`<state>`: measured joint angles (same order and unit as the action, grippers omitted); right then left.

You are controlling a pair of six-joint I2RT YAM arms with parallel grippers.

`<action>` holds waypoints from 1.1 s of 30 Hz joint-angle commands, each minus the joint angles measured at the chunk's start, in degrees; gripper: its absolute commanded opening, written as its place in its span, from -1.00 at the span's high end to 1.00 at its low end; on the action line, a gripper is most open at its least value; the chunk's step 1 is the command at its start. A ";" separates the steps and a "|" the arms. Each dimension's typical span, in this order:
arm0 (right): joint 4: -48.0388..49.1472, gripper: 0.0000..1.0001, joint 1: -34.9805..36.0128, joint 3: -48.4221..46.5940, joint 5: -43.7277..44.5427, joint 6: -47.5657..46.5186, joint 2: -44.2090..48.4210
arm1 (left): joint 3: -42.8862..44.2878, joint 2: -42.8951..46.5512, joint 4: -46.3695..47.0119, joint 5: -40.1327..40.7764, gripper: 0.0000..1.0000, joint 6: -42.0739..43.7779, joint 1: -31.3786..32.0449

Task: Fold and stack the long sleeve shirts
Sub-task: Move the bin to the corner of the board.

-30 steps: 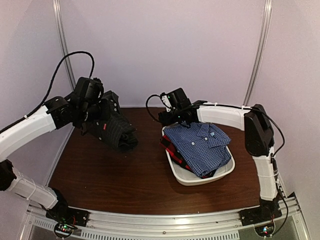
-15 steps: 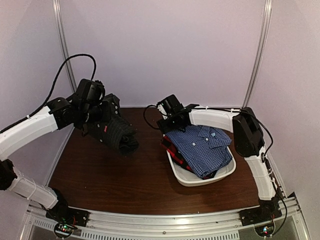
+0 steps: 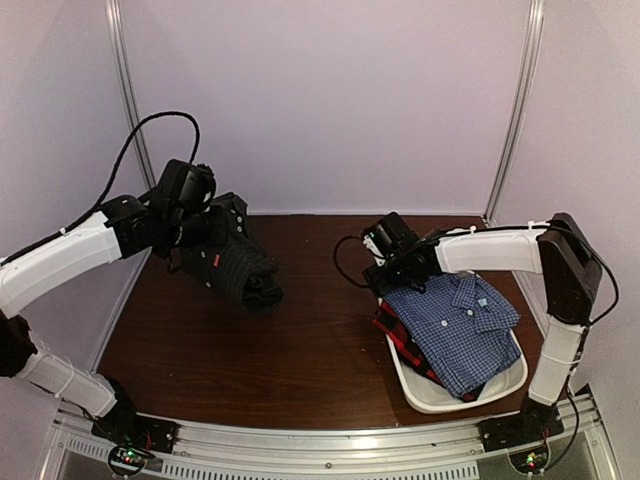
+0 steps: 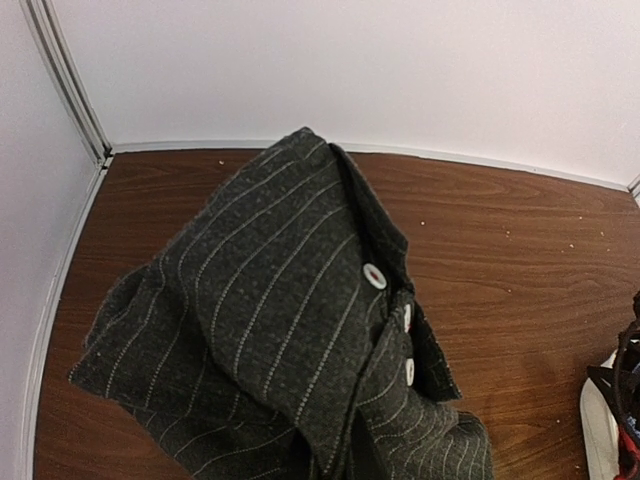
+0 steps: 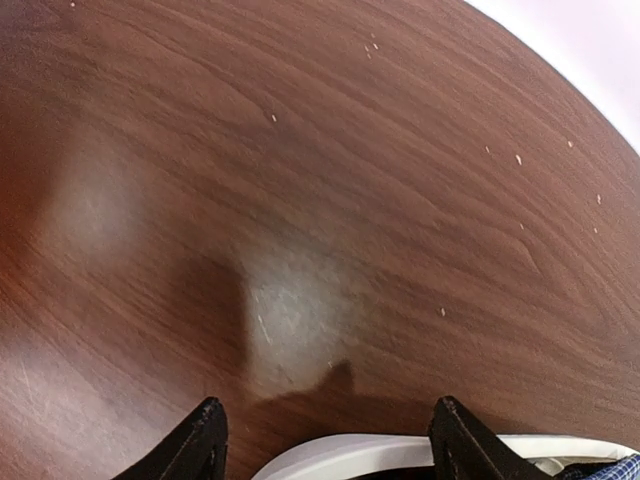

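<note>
The black pinstriped shirt (image 3: 243, 272) hangs bunched above the table's left side, with my left gripper (image 3: 220, 247) shut on it. In the left wrist view this shirt (image 4: 280, 330) shows its white buttons and hides the fingers. The blue-white check shirt (image 3: 455, 325) lies folded on top of the red-and-dark shirt (image 3: 398, 335) inside the white tub (image 3: 432, 400) at the right. My right gripper (image 3: 385, 277) sits at the tub's far-left corner. Its jaws (image 5: 325, 425) stand wide apart over the tub's rim (image 5: 340, 455), with nothing clamped between them.
Brown wooden table (image 3: 300, 340) with pale walls behind and at both sides. A metal rail (image 3: 330, 445) runs along the near edge. The right arm's elbow (image 3: 570, 270) stands high near the right wall.
The right arm swung to the right and nearer, and the tub with its two shirts slid that way with it. The left arm shifted slightly with the black shirt still in its grip.
</note>
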<state>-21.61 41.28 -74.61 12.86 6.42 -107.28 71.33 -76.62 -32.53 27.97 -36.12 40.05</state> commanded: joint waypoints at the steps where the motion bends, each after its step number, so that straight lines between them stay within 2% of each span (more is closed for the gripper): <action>1: -4.84 -0.42 -0.80 4.97 -0.90 0.92 5.57 | 0.29 -0.30 5.26 -1.19 1.00 0.08 -0.50; 8: -5.44 -0.48 6.92 2.82 -7.10 10.78 13.05 | 0.14 0.08 5.44 -0.52 1.00 -0.05 -0.50; 12: -1.60 -0.48 13.33 6.57 -12.39 17.86 14.47 | -0.20 0.68 5.41 -0.30 1.00 0.02 -0.50; 16: 1.59 -0.48 17.55 12.19 -12.71 23.98 15.46 | -0.78 1.48 5.45 -0.28 1.00 -0.10 -0.50; 20: 3.89 -0.50 17.96 18.75 -14.93 27.23 17.49 | -1.36 1.54 5.45 -0.75 1.00 -0.69 -0.50; 25: 2.82 -0.56 17.32 24.92 -12.49 29.40 21.23 | -1.46 1.23 5.49 -1.48 1.00 -1.38 -0.50; 33: -0.23 -0.62 10.54 33.72 -7.29 31.39 29.10 | -1.38 -0.02 6.49 -3.34 1.00 -1.89 -0.50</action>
<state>-14.92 55.88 -45.65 -0.62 35.51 -80.23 69.65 -76.77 -31.27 25.87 -37.19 40.05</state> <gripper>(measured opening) 0.804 0.057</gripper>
